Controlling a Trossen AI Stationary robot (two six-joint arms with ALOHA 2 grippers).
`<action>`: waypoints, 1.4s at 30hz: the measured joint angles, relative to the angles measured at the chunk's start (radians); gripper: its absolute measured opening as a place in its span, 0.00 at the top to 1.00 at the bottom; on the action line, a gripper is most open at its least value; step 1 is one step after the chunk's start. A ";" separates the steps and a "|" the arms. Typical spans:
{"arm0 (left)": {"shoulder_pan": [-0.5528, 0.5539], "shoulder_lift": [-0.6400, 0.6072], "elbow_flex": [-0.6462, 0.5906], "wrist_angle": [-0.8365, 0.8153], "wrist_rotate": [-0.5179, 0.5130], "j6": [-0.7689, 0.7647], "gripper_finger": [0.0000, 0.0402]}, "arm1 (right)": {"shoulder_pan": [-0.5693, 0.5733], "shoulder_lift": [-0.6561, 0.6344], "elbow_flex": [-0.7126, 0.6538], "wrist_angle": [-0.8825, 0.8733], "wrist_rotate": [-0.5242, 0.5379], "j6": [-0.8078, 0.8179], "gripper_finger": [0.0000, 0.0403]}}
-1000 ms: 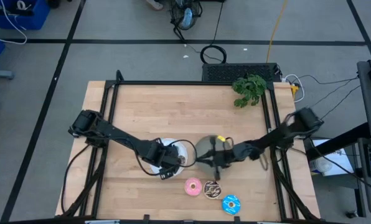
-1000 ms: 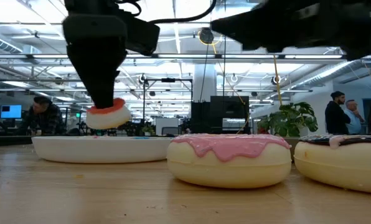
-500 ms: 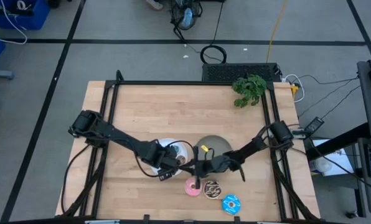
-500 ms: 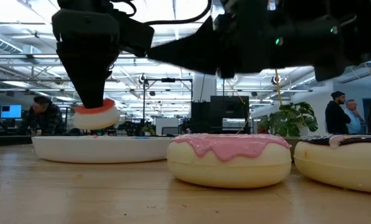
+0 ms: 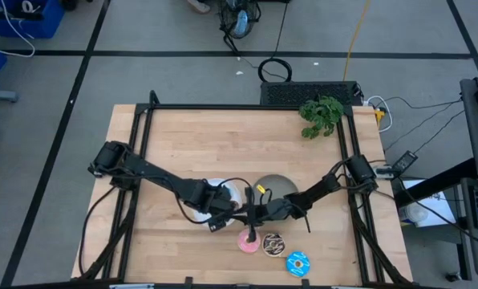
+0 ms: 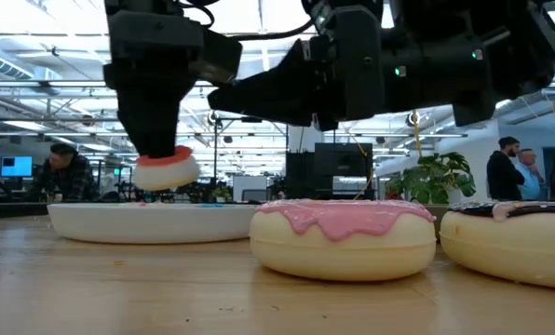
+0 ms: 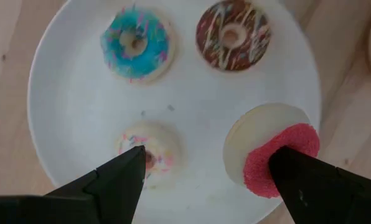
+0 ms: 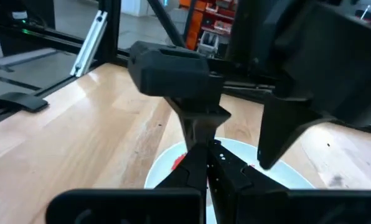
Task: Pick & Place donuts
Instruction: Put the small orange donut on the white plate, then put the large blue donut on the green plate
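Swinging in from the right since a second ago, the right arm now reaches across the grey plate (image 5: pixel 281 185) toward the table's middle, its right gripper (image 5: pixel 252 217) pinched tight with nothing in it, hanging at the white plate's right edge.

Over on the left, the left gripper (image 7: pixel 204 174) hovers over the white plate (image 7: pixel 67 99), fingers spread wide, and the red donut (image 7: pixel 269 152) leans tilted against one finger (image 7: pixel 322 183); from table height it looks lifted off the plate. Below it on the plate lie the blue donut (image 7: pixel 136 43), the brown donut (image 7: pixel 233 37) and the white donut (image 7: pixel 149 152).

Moving right along the near edge of the wooden table (image 5: pixel 223 144): pink donut, then the chocolate-sprinkled donut (image 5: pixel 273 244), then the blue-iced donut (image 5: pixel 297 263), close together in a slanting row. Far half of the board is bare wood, with a green plant (image 5: pixel 321 115) at the back right corner.

Beyond the table, an open office hall with people (image 6: pixel 515 167) standing at the right.
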 joint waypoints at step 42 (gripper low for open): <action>-0.007 -0.016 0.000 0.032 -0.044 0.075 0.17 | -0.059 -0.022 0.029 -0.183 -0.156 0.001 1.00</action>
